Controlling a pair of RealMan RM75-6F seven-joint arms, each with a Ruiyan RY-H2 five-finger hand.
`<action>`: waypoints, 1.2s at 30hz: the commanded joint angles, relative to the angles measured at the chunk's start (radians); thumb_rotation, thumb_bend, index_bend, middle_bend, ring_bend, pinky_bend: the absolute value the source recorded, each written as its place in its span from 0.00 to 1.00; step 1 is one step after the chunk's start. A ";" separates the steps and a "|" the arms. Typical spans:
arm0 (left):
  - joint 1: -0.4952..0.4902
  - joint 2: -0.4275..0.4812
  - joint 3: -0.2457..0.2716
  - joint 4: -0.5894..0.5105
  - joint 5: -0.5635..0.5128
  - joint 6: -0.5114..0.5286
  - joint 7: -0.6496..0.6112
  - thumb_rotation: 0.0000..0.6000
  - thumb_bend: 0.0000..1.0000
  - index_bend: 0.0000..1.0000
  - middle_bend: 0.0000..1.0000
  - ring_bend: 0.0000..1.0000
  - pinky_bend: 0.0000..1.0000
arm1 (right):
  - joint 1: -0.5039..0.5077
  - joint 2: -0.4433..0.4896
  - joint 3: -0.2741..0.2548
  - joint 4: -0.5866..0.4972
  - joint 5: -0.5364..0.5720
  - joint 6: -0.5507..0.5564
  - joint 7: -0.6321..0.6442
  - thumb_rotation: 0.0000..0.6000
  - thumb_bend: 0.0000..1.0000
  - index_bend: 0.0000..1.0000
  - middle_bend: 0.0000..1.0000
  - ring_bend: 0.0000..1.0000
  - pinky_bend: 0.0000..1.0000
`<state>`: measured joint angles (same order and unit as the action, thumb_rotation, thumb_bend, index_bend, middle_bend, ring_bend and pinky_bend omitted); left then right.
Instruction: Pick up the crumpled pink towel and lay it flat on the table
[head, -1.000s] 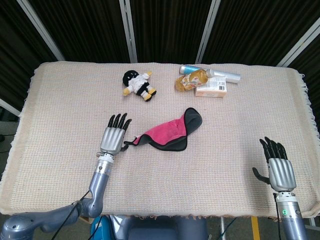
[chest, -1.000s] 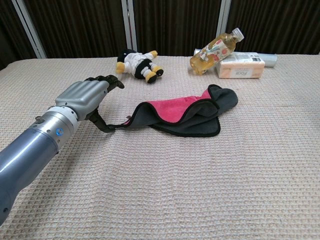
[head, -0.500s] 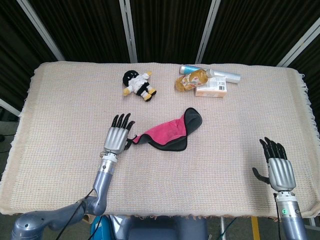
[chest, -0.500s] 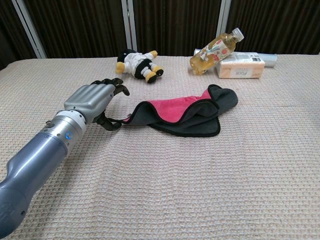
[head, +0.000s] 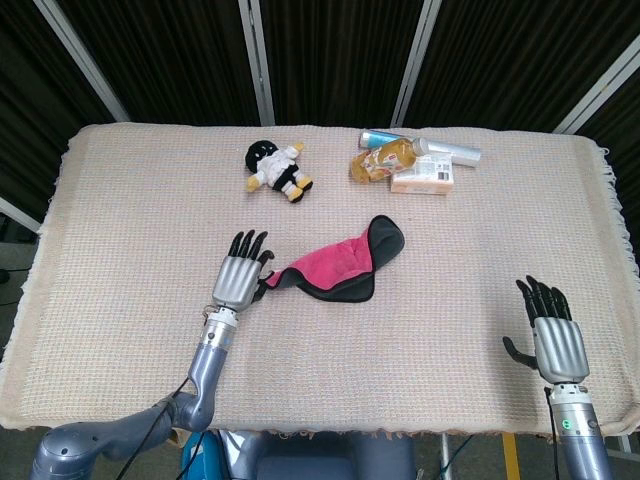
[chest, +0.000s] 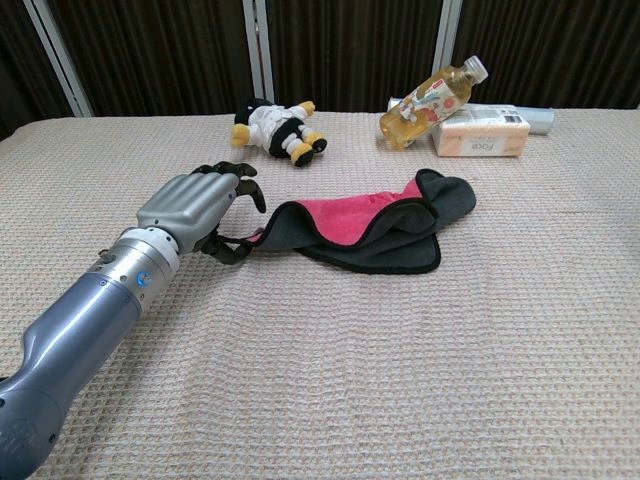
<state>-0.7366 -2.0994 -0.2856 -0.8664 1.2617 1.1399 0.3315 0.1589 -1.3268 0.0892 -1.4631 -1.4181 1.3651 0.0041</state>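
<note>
The pink towel (head: 335, 265) with a dark backing lies folded and bunched near the table's middle; in the chest view the pink towel (chest: 372, 223) shows its black edge curled over. My left hand (head: 240, 276) is at the towel's left tip, fingers spread and slightly curled, thumb beside the thin dark corner loop. From the chest view, the left hand (chest: 196, 205) hovers just over that corner, with no clear grip on it. My right hand (head: 552, 335) hovers open near the front right edge, far from the towel.
A black and white plush toy (head: 275, 168) lies at the back, left of centre. A yellow drink bottle (head: 385, 158), a flat box (head: 422, 178) and a silver tube (head: 445, 149) cluster at the back right. The woven table cover (head: 120, 230) spans the whole surface.
My left hand has slid to the right, closing the gap to the towel's left corner. The towel and my right hand have stayed where they were.
</note>
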 joint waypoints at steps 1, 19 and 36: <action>-0.004 0.002 0.009 -0.002 0.018 0.007 -0.025 1.00 0.39 0.34 0.07 0.00 0.00 | 0.000 0.001 0.000 -0.002 -0.001 0.002 0.001 1.00 0.29 0.00 0.00 0.00 0.00; -0.004 0.024 0.054 -0.025 0.080 0.023 -0.065 1.00 0.46 0.56 0.12 0.00 0.00 | -0.005 0.011 -0.007 -0.024 -0.008 0.005 0.003 1.00 0.29 0.00 0.00 0.00 0.00; -0.016 0.099 0.034 -0.099 0.114 0.060 -0.057 1.00 0.56 0.59 0.14 0.00 0.00 | 0.004 0.011 -0.005 -0.022 0.005 -0.019 0.004 1.00 0.29 0.00 0.00 0.00 0.00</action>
<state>-0.7400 -2.0206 -0.2399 -0.9418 1.3639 1.1910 0.2639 0.1619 -1.3159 0.0835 -1.4847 -1.4137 1.3475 0.0090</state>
